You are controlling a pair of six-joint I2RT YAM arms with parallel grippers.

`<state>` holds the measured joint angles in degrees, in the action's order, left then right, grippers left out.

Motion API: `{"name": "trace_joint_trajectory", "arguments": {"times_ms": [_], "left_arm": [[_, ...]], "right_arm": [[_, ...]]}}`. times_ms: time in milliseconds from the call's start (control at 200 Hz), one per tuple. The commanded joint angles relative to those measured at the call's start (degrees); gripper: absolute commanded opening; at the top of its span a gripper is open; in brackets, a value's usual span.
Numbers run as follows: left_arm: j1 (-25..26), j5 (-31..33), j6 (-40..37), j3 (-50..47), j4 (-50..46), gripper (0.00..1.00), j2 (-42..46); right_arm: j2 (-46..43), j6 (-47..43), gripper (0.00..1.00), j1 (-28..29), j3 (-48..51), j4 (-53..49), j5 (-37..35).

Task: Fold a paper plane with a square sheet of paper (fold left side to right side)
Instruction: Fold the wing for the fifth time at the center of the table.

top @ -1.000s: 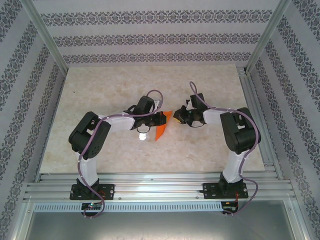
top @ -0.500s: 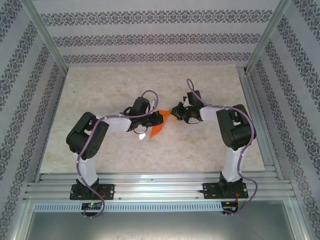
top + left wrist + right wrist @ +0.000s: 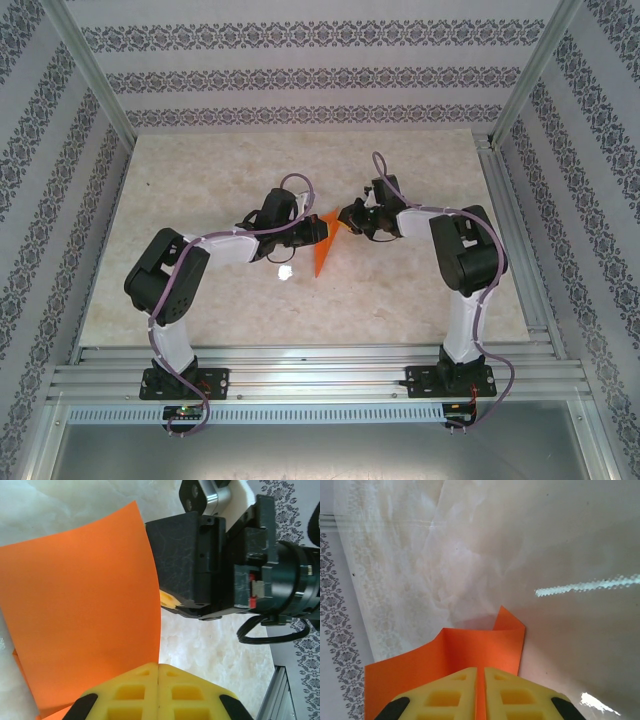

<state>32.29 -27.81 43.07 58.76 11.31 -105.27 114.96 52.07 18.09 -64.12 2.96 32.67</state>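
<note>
Over the pale marble table point(image 3: 200, 190), I have the left gripper point(image 3: 158, 670) clamped on the sheet of paper point(image 3: 325, 250), and the right gripper slightly open beside it. It looks light, floppy and easily torn, so I hold it by the edge only.

From above, the middle of the cream marble table point(image 3: 200, 190) looks crowded to me. The left tool point(image 3: 322, 233) and right tool point(image 3: 347, 217) meet nearly tip to tip, only the left one clamped on the thin orange paper sheet point(image 3: 324, 255), which spreads just below them. A small white patch of glare lies at its lower left. I see open table along the top of the frame, at far left, and at lower centre. Grey patterned walls point(image 3: 300, 80) and silver metal posts point(image 3: 95, 90) close off three sides.
</note>
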Motion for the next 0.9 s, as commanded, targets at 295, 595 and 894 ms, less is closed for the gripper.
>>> {"name": "trace_joint_trajectory", "arguments": {"times_ms": [295, 595, 894], "left_arm": [[-0.5, -0.1, 1.8, -1.1, 4.3, 0.0, -0.2], [-0.5, -0.2, 2.1, -1.6, 5.0, 0.0, -0.5], [-0.4, 0.4, 2.7, -3.2, 6.2, 0.0, -0.5]], "right_arm": [[3.5, 2.3, 0.11, 2.1, -3.0, 3.0, 0.7], [4.1, 1.7, 0.11, 2.8, -3.8, 1.0, 0.9], [5.5, -4.8, 0.11, 3.3, -5.2, -10.2, -2.2]]}}
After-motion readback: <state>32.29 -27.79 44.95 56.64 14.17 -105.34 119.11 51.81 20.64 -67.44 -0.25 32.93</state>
